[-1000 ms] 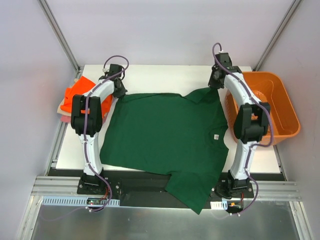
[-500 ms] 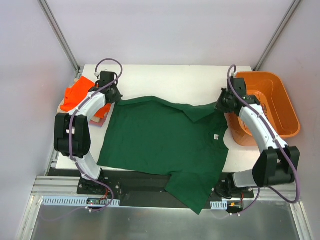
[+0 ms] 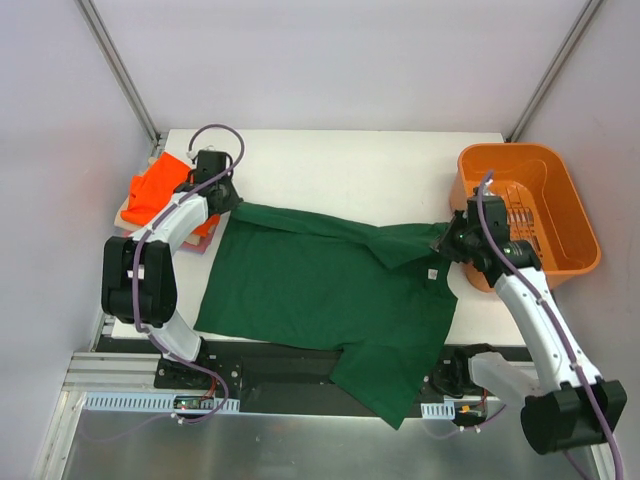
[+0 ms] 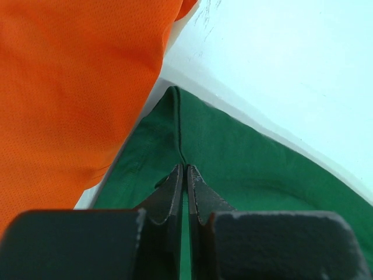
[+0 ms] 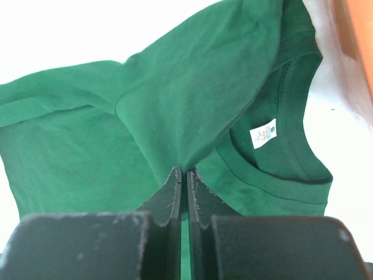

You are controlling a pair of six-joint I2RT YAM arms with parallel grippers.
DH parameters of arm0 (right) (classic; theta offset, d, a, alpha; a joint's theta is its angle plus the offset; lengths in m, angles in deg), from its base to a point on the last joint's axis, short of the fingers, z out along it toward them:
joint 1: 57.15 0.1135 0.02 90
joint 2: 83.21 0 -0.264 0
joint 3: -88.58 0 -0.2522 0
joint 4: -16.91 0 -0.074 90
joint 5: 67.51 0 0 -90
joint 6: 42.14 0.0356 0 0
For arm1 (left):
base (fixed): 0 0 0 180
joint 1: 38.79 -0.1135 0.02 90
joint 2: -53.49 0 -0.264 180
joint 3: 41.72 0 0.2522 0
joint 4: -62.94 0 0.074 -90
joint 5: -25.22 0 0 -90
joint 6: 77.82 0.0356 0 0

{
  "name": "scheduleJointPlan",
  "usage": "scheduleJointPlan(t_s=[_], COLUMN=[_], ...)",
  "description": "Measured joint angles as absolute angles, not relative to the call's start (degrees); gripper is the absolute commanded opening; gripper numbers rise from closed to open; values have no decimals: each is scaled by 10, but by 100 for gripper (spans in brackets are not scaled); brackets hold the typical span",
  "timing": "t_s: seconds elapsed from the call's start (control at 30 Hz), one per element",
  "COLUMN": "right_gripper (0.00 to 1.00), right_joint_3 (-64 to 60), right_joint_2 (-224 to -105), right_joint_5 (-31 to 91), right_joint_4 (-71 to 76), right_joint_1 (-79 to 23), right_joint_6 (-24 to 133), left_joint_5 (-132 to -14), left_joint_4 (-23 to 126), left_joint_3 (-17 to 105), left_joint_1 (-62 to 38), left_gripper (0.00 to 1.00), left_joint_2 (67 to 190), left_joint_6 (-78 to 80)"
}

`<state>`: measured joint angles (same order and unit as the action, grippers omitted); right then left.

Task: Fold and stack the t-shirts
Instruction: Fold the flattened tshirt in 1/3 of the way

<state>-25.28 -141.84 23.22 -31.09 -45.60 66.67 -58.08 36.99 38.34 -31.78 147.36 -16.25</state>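
Light, limp dark green cloth t-shirt
Take edges: left tool pinches a corner, right tool the shoulder fold

The left arm and right arm are white-shelled links with chunky black joint housings, each carrying a looping purple cable. The left gripper and right gripper have thin matte-black fingers with scuffed, pale-flecked edges.

Robotics lab test cell, not a home: plain pale wall panels w/ aluminium frame posts. White surface sits on slotted metal rails. Cabled left arm & right arm bolted at near edge, sheet-metal floor below.
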Motion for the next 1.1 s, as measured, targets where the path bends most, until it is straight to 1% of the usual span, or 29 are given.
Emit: scheduleJointPlan(t_s=[0.23,0.43,0.5,0.6,0.7,0.73,0.77,0.83,0.87,0.93,0.97,1.07,1.1], right_gripper=[1,2,4,13,16,16,17,23,31,46,55,77,97], right_joint_3=[-262,-304,-320,-342,-372,-384,-397,-421,-430,-440,-440,-437,-434], right_joint_2=[-1352,-1338,-1330,-1311,-1279,-1266,-1252,-1220,-1206,-1180,-1172,-1147,-1146], right_joint_5=[232,232,232,235,239,240,240,242,243,250,253,269,274], right_joint_4=[-336,-350,-354,-359,-369,-373,-378,-393,-403,-422,-428,-435,-436], right_joint_1=[-455,-454,-454,-451,-444,-441,-439,-437,-437,-435,-433,-431,-431], right_joint_6=[681,690,694,700,709,713,717,723,724,722,719,694,684], left_joint_5=[-568,-569,-570,-576,-591,-595,-596,-596,-597,-599,-603,-607,-608], left_joint_4=[370,368,363,363,364,365,365,359,354,347,346,348,348], left_joint_3=[364,337,330,329,326,318,309,284,275,267,266,266,266], left_joint_1=[-329,-356,-359,-359,-358,-359,-358,-359,-359,-358,-358,-350,-344], left_gripper=[0,0,0,0,1,6,15,29,34,56,64,94,99], left_joint_2=[1461,1442,1429,1420,1420,1417,1413,1397,1389,1375,1367,1343,1334], left_joint_6=[-163,-168,-168,-167,-168,-169,-171,-175,-178,-180,-180,-180,-182])
